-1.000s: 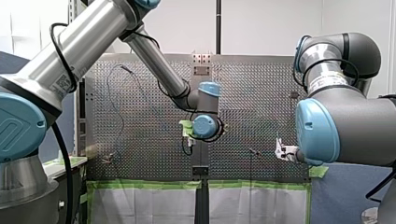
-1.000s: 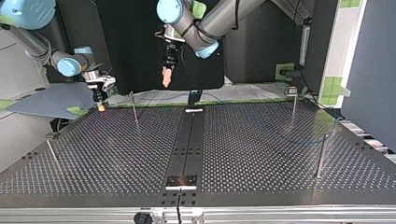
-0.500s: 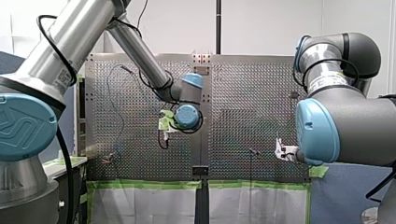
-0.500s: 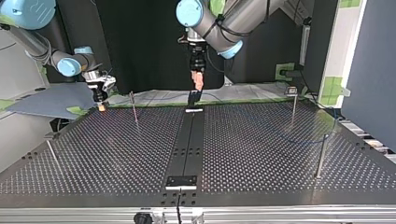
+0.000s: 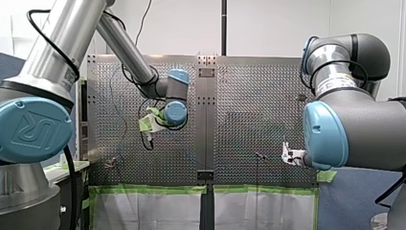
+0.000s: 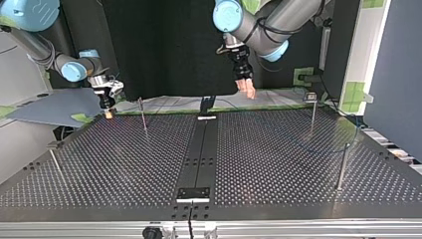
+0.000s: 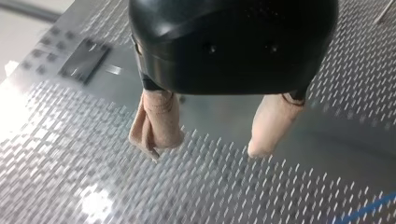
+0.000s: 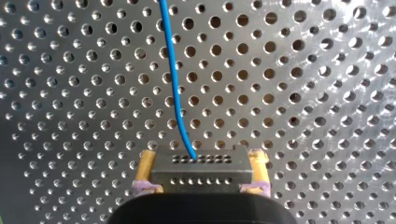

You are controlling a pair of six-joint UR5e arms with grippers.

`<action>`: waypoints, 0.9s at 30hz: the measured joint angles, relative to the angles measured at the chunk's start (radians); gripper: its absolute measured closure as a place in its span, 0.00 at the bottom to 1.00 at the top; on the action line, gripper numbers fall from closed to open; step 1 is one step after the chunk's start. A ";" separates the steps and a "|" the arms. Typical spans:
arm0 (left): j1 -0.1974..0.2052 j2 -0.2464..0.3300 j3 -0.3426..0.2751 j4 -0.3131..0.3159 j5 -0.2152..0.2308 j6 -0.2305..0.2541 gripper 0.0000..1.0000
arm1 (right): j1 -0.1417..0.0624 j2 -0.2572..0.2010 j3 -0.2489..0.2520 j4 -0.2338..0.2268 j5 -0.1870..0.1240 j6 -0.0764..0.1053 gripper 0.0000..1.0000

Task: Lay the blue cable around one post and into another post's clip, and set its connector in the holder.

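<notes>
**L ARM SHIFTED, EMPTY**

- Table [image 6: 278, 164]: perforated.
- My left arm [image 5: 129, 52]: swung off centre toward front view's left, last sec.
- My left gripper [image 7: 205, 150]: pads apart, empty.
- My right gripper [image 8: 201, 161]: unmoved, clamped on connector [image 8: 196, 177].
- Blue cable [image 8: 173, 84]: trails ahead of it.
- Est.: routing not begun; L going for slack.
</notes>
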 joint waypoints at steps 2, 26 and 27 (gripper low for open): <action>0.017 0.017 -0.016 -0.002 -0.016 -0.016 0.00 | 0.000 0.000 0.000 0.000 0.000 0.000 1.00; 0.231 0.231 -0.165 -0.088 -0.184 -0.231 0.00 | 0.003 0.000 0.000 -0.002 0.000 0.000 1.00; 0.241 0.241 -0.157 -0.093 -0.177 -0.241 0.00 | 0.003 0.000 0.000 -0.002 0.000 0.000 1.00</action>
